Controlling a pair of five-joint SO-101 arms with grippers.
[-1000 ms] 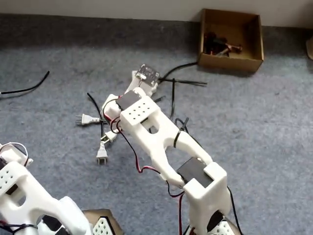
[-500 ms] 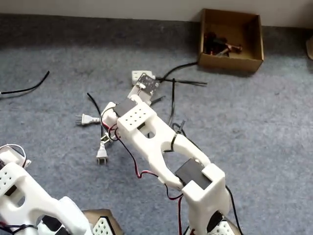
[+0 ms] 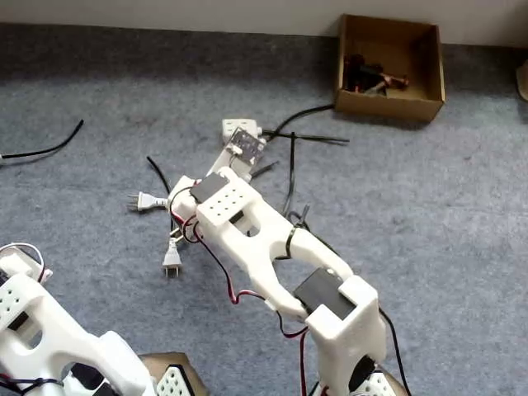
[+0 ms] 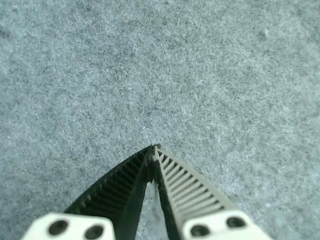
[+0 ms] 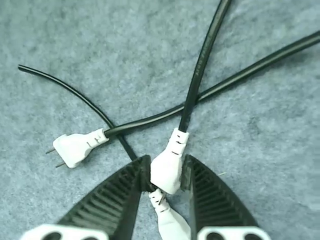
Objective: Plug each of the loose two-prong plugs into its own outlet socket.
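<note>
Three white two-prong plugs lie on the grey carpet. My right gripper (image 5: 165,160) is part open around one white plug (image 5: 167,167), whose black cord runs away from it. A second plug (image 5: 75,148) lies beside it with its prongs showing, and a third plug (image 5: 169,222) lies under the fingers. From above, two plugs (image 3: 142,200) (image 3: 172,262) lie left of the right arm (image 3: 247,227). The white outlet socket (image 3: 233,128) sits just beyond that arm's wrist. My left gripper (image 4: 152,148) is shut over bare carpet, holding nothing.
A cardboard box (image 3: 388,66) with small parts stands at the back right. Black cords (image 3: 305,136) cross the carpet between the box and the outlet. A loose black cable (image 3: 41,150) lies at the far left. The left arm (image 3: 41,338) rests at the front left corner.
The right arm has moved down a little, leaving the white outlet socket in view. The left arm has not moved.
</note>
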